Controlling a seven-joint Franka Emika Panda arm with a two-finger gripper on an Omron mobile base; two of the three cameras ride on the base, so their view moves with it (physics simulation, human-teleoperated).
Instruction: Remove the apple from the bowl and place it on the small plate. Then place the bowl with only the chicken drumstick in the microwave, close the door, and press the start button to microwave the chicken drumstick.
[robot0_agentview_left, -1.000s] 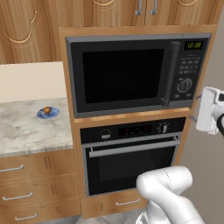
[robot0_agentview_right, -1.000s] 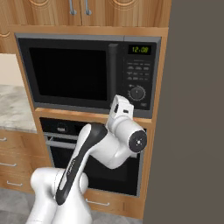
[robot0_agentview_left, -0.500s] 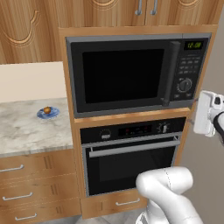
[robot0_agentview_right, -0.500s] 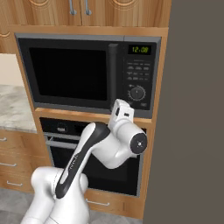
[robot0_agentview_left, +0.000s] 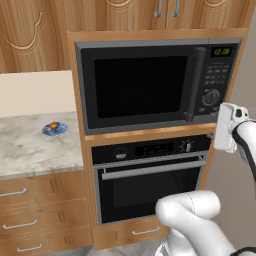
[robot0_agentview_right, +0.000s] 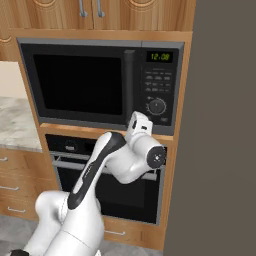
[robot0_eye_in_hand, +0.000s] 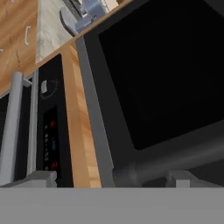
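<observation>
Filling the wall niche, the microwave (robot0_agentview_left: 157, 85) sits shut above an oven (robot0_agentview_left: 150, 177), its door (robot0_agentview_left: 142, 85) flush and the glass too dark to see through, so whatever is inside stays hidden. The vertical bar handle (robot0_agentview_left: 196, 82) stands at the door's right edge, next to the control panel (robot0_agentview_right: 159, 85) with its green display and round dial (robot0_agentview_right: 157, 106). In the hand view the frame is rolled: the door window is a black field, the handle (robot0_eye_in_hand: 175, 153) crosses the lower right as a thick dark bar, and the oven's panel and silver handle are cut off at the left edge.

To the left lies the marble surface (robot0_agentview_left: 30, 145), cropped by the frame in the left base view. The arm rises in front of the oven and hides part of its door in the right base view; its wrist is just below the microwave's lower right corner.

The end effector (robot0_eye_in_hand: 109, 177) shows as two grey tips at the bottom of the hand view, spread wide with nothing between them, close to the handle; whether they touch it is hard to tell.

On the surface, well apart from the arm, rests the plate (robot0_agentview_left: 55, 129) with the apple (robot0_agentview_left: 53, 125) on it, both tiny. The bowl and drumstick cannot be made out.
</observation>
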